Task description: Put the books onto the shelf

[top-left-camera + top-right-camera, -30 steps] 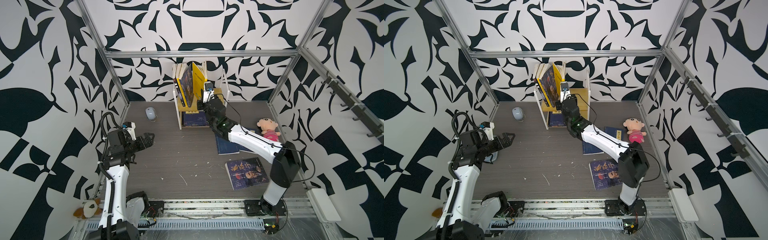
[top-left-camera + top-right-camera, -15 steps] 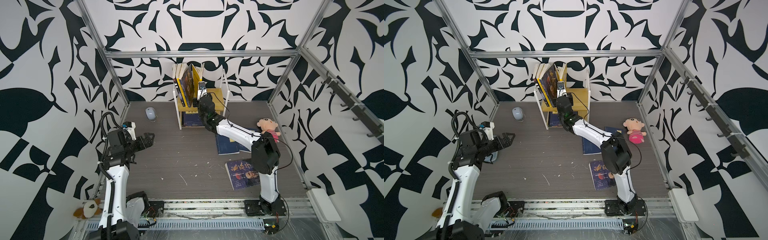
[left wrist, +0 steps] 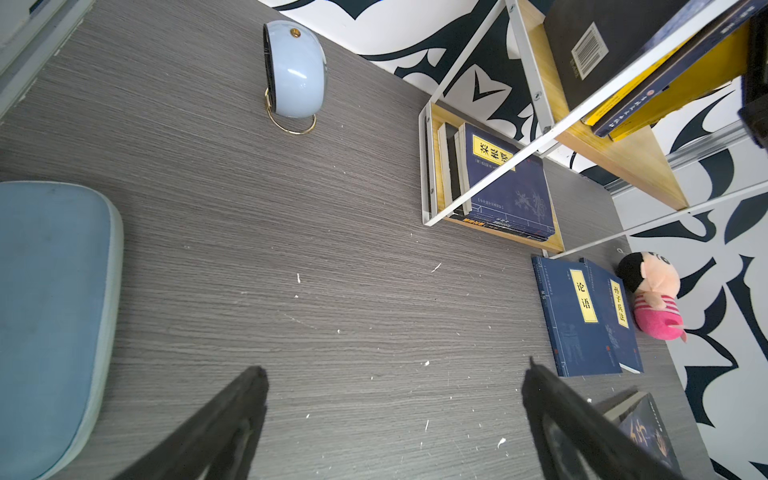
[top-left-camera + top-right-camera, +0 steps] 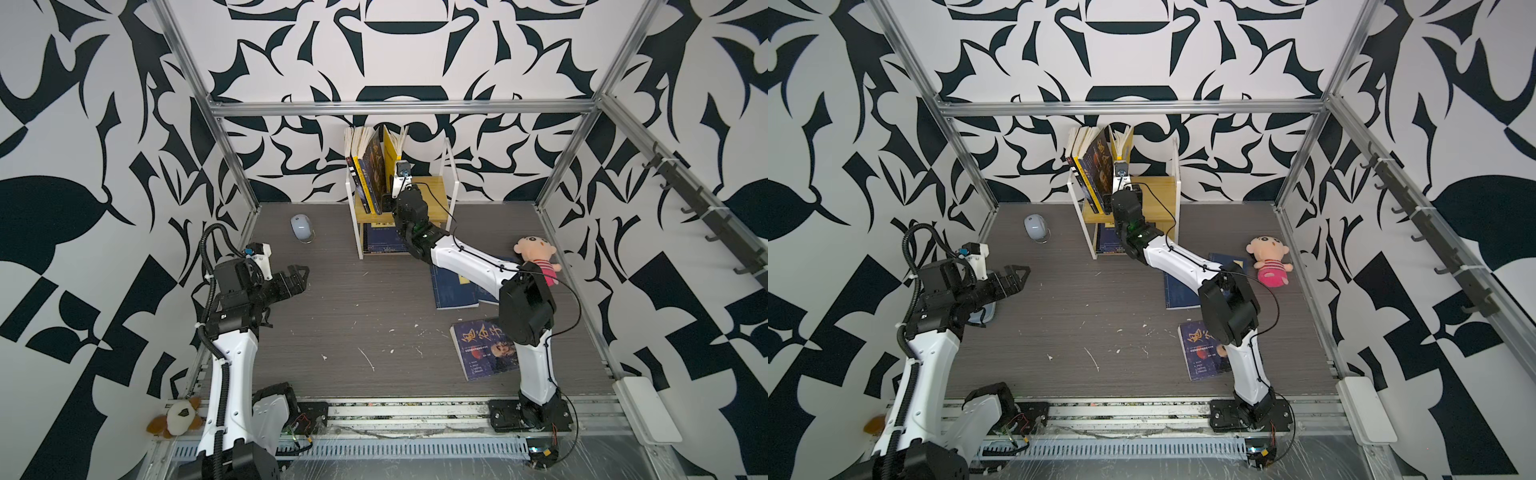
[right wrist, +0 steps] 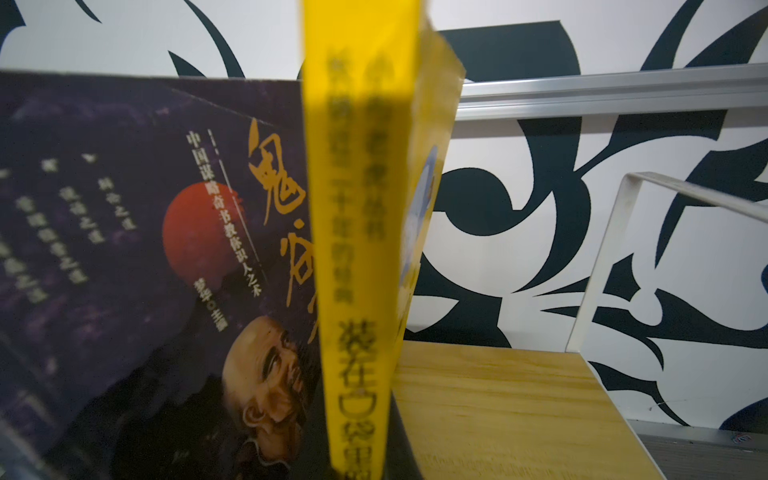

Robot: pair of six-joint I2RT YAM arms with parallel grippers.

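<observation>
The shelf [image 4: 432,195] [image 4: 1158,195] stands at the back wall. On its upper board several books lean to the left, a dark blue portrait book [image 4: 374,170] [image 5: 166,249] outermost. My right gripper [image 4: 390,201] [image 4: 1113,203] is shut on the lower spine of a yellow book [image 4: 390,156] [image 5: 357,249], which stands upright on that board beside them. Navy books [image 4: 384,239] [image 3: 507,187] lie on the lower tier. Two navy books [image 4: 453,286] [image 3: 577,316] and a portrait book [image 4: 484,349] lie on the table. My left gripper [image 4: 301,276] [image 3: 395,374] hovers open and empty at the left.
A pale blue rounded gadget [image 4: 301,227] [image 3: 295,70] sits left of the shelf. A pink plush doll [image 4: 536,257] [image 3: 656,299] lies beside the navy books. A blue pad [image 3: 50,311] lies under my left arm. The shelf's white frame [image 5: 602,257] rises at its right end.
My right gripper has carried the yellow book further back and left onto the upper board, standing it more upright next to the portrait book. The left arm has not moved.
</observation>
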